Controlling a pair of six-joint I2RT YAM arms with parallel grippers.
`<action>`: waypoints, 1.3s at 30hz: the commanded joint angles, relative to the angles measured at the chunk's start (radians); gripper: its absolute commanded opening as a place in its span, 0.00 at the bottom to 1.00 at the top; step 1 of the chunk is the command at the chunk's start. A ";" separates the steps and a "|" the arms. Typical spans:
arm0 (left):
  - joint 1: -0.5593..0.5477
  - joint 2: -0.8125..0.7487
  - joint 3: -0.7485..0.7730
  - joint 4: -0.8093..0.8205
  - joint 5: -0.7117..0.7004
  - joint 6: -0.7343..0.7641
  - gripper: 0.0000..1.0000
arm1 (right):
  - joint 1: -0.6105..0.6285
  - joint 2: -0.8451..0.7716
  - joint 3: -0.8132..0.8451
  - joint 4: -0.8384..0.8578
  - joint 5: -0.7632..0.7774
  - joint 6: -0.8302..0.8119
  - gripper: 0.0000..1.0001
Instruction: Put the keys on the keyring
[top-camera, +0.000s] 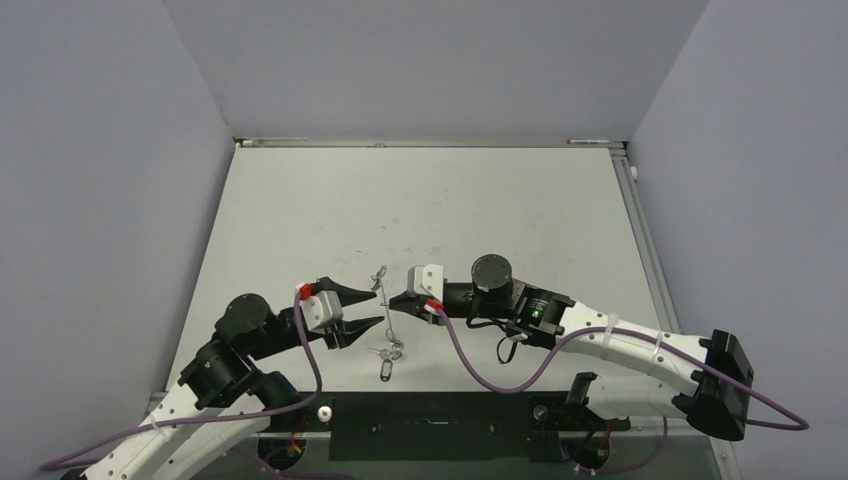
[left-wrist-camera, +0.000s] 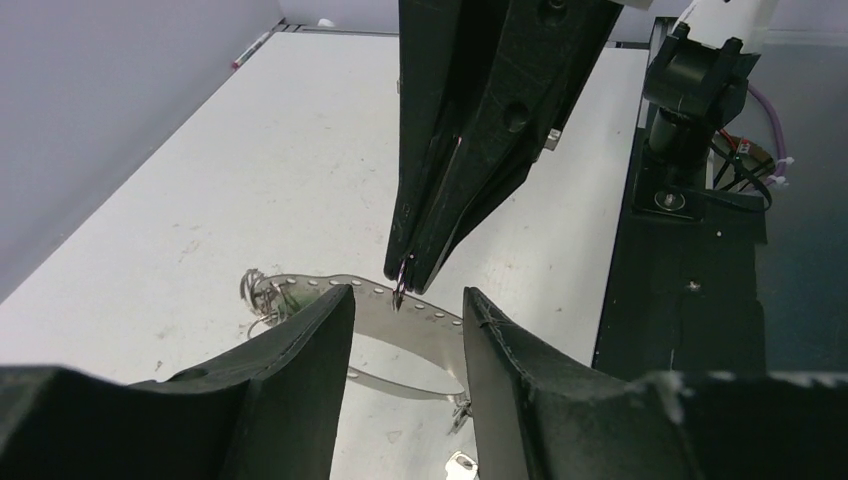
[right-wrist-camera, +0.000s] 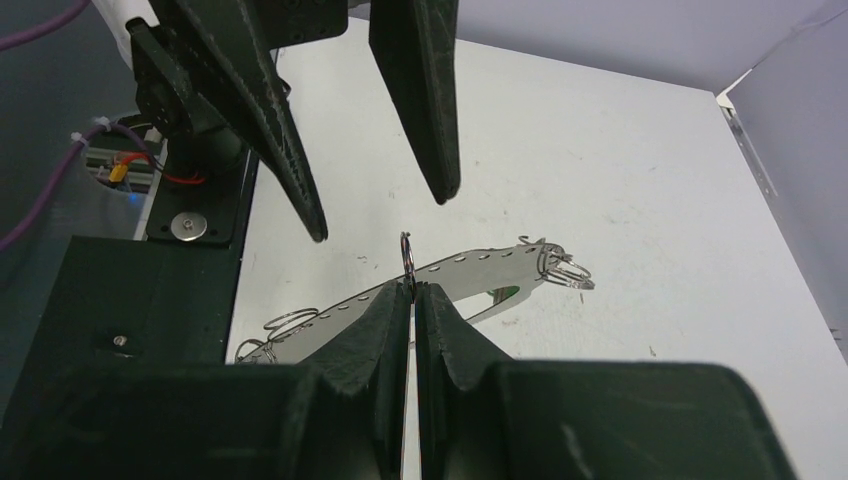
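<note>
A thin wire keyring (right-wrist-camera: 407, 258) stands upright, pinched in the tips of my right gripper (right-wrist-camera: 412, 288), which is shut on it. In the left wrist view the same keyring (left-wrist-camera: 402, 284) hangs from the right arm's black fingertips, just beyond my left gripper (left-wrist-camera: 408, 293). The left gripper is open and holds nothing. From above, the left gripper (top-camera: 377, 305) and right gripper (top-camera: 393, 302) meet tip to tip at mid-table. Small silvery keys (top-camera: 390, 352) hang in the air just in front of them. One key (left-wrist-camera: 460, 466) shows at the bottom of the left wrist view.
A flat metal strip with a row of holes (right-wrist-camera: 470, 268) hangs in the air from the keyring in the right gripper, with wire ring clusters at its ends (right-wrist-camera: 562, 268) (right-wrist-camera: 270, 325). A black base plate (top-camera: 430, 425) runs along the near edge. Grey walls enclose three sides.
</note>
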 joint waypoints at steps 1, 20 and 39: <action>-0.003 -0.040 -0.005 0.000 0.025 0.050 0.37 | -0.008 -0.047 0.037 -0.005 0.002 -0.017 0.05; -0.003 0.094 0.018 0.037 0.104 0.078 0.27 | -0.003 -0.079 0.028 -0.050 -0.013 -0.032 0.05; -0.003 0.097 -0.001 0.081 0.147 0.077 0.07 | -0.002 -0.074 0.045 -0.078 -0.054 -0.034 0.05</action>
